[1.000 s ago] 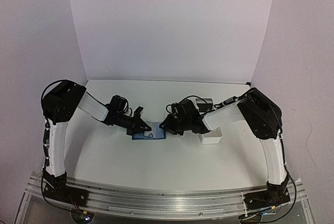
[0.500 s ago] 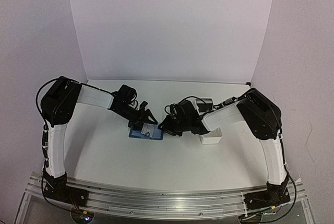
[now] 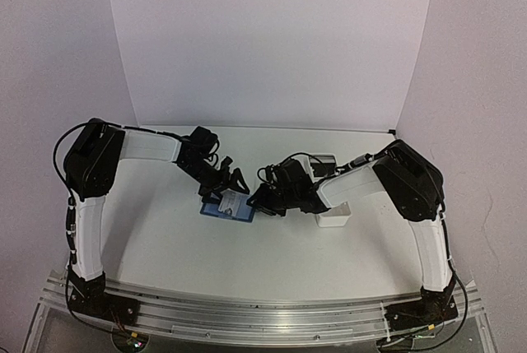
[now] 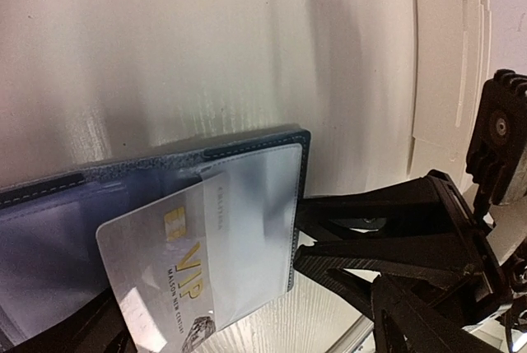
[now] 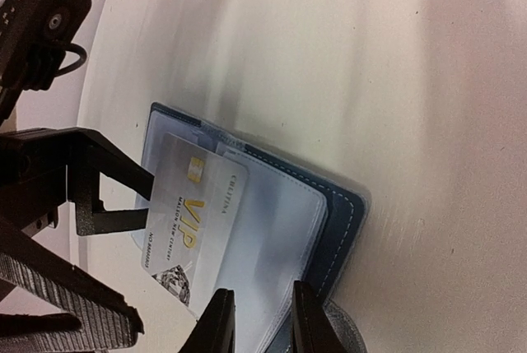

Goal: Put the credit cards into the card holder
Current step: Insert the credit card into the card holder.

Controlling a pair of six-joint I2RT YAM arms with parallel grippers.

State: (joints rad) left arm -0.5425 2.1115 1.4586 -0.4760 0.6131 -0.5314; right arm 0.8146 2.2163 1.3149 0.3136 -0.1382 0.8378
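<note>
Looking down from above, the wallet lies open on the table between the two arms, with a card showing pale on its far half. The left gripper hangs just beyond the card, at about 12 o'clock from it, jaws spread wide and holding nothing. The right gripper sits at 3 o'clock of the wallet, against its edge, and a white tray stands farther off the same way. The left arm is nearer the card's free end, so I judge the coming push must run from about 9 toward 3 o'clock, into the pocket

From the left wrist, the card lies partly under the clear pocket: its inner part is beneath the film toward 3 o'clock and its outer corner is bare toward 9 o'clock. The top view is too small to show this overlap

From the right wrist, the right gripper is nearly closed, its fingers pinching the wallet's near edge at 6 o'clock, which steadies it. One left jaw tip sits right at the card's bare edge at 9 o'clock; whether it touches I cannot tell. No other card is in view
</note>
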